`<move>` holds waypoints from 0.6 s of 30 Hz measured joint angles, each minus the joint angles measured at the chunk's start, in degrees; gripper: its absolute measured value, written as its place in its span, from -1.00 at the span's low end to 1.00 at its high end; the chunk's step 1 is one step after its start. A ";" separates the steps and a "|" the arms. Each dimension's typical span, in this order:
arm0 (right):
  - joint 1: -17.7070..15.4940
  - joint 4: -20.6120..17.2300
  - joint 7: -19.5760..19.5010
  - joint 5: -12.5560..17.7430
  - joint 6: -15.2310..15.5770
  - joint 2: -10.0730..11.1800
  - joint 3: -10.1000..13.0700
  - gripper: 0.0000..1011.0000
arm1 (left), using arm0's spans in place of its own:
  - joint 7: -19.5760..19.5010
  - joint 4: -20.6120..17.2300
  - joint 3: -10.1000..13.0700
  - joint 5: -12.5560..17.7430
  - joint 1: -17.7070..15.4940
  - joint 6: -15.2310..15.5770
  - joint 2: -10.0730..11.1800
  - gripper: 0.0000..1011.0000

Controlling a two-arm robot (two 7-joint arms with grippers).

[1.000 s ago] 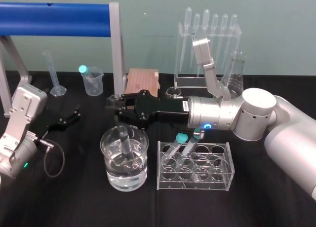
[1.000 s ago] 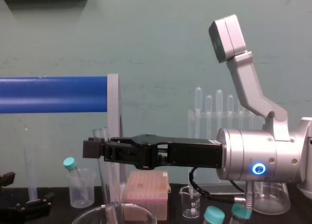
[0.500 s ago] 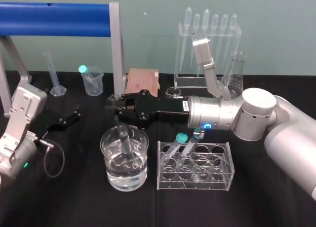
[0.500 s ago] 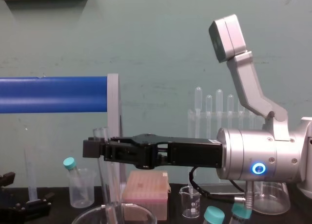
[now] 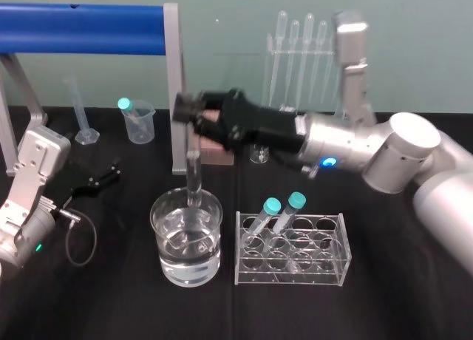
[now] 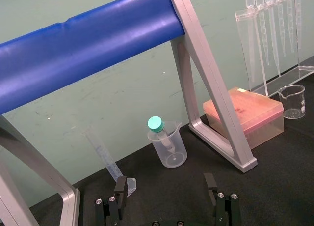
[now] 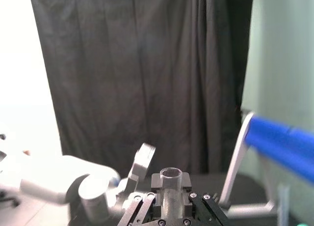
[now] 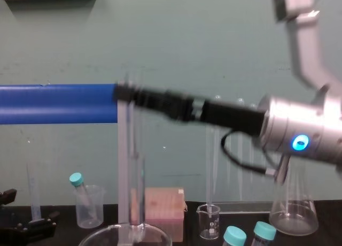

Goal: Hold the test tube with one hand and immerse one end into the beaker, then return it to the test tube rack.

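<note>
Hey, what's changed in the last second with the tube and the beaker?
The right gripper has risen, shut on the test tube, lifting it most of the way out of the beaker; the tube's lower end now sits about at the rim. The beaker, the test tube rack and the parked, open left gripper at the left are as before.

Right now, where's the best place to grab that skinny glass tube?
Near its open top, from the side, as the right claw does. The test tube stands upright, lower end at the beaker rim, its upper part held in the right claw. The left claw sits parked, open, on the left.
</note>
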 joint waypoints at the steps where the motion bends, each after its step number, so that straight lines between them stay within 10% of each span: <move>1: -0.06 -0.49 -0.13 0.33 -0.44 0.21 0.56 -0.55 | 0.00 0.00 0.00 0.00 0.00 0.00 0.00 0.98; 11: -2.19 -7.94 -4.74 3.09 -4.81 4.45 7.53 -0.55 | 0.00 0.00 0.00 0.00 0.00 0.00 0.00 0.98; 18: -8.38 -16.05 -12.50 2.39 -3.23 11.44 11.38 -0.55 | 0.00 0.00 0.00 0.00 0.00 0.01 0.00 0.98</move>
